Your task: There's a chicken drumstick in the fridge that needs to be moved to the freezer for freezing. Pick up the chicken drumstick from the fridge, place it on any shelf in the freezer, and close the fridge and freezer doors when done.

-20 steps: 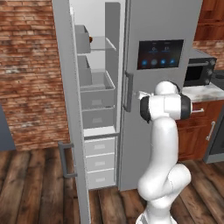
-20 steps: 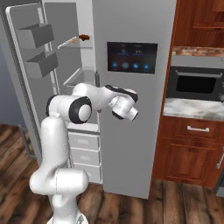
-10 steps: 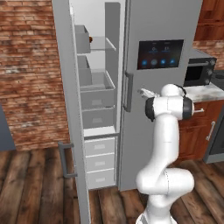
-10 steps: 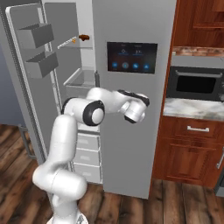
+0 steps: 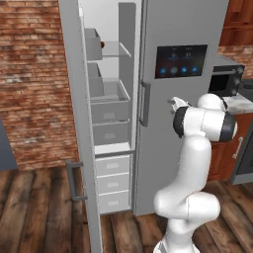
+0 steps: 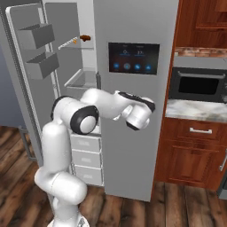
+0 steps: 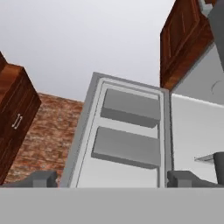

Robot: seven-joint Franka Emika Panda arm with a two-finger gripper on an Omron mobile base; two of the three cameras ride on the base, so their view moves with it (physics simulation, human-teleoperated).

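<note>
So the drumstick (image 6: pixel 85 37) was already lying on the top freezer shelf (image 6: pixel 71 42), long axis sideways, while the gripper (image 7: pixel 107 178) hung wide open and empty, below and right by the fridge door (image 6: pixel 133 97).

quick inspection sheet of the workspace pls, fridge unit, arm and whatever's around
surface: wood plank floor
job's things: freezer door open; fridge door shut; chicken drumstick lies on the top freezer shelf
clutter: nothing seen
grippers: gripper open and empty, pointing up at the freezer door's bins
cables: nothing seen
surroundings: brick wall; built-in oven; wooden cabinets
</note>
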